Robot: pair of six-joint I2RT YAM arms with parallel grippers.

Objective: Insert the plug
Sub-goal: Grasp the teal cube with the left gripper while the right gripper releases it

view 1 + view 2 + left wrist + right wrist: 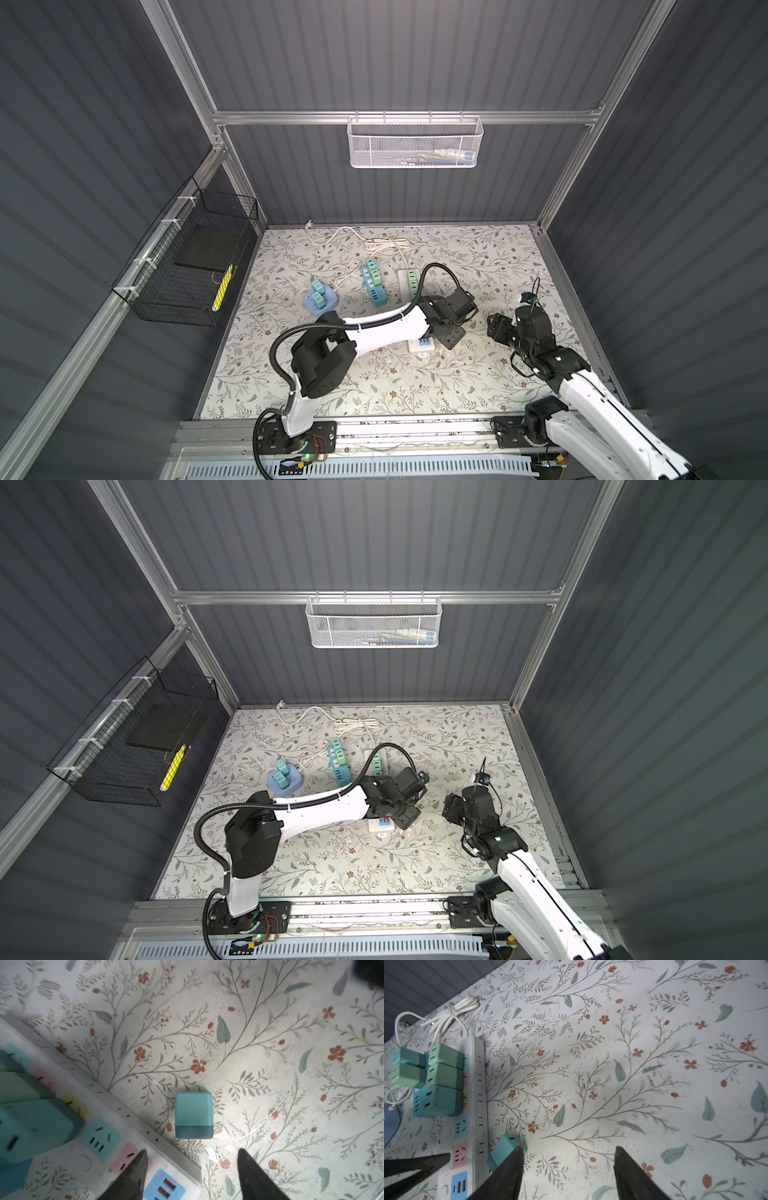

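Teal plug (194, 1114), probably a light, rigid, smooth-sided cube, lying on the table (270, 1043) just beside the power strip (128, 1126), before the spread, empty left end effector (192, 1152), best pinched across its flat opposite sides; right end effector (568, 1148) likewise spread and empty.

plug (194, 1114): on the table (270, 1043), just beside the strip (479, 1084)
other plugs (444, 1076): in the strip
cord (452, 1012): behind the strip
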